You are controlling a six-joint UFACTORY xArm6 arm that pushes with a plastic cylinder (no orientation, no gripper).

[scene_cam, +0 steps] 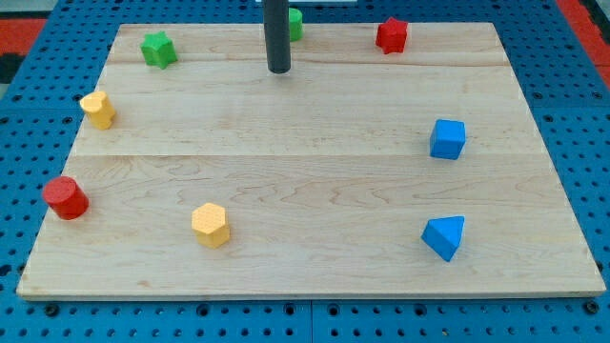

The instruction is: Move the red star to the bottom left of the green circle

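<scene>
Tip (277, 70) beside green circle (295, 23), red star (391, 35) apart.

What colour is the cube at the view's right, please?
Blue; the cube shows plainly in the camera view.

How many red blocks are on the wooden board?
2: the red star near the view's top right, and the red cylinder at the view's left edge. None seems hidden.

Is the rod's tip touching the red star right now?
No. My tip sits near the view's top centre, just beside the green circle, while the red star lies well off to the view's right.
</scene>
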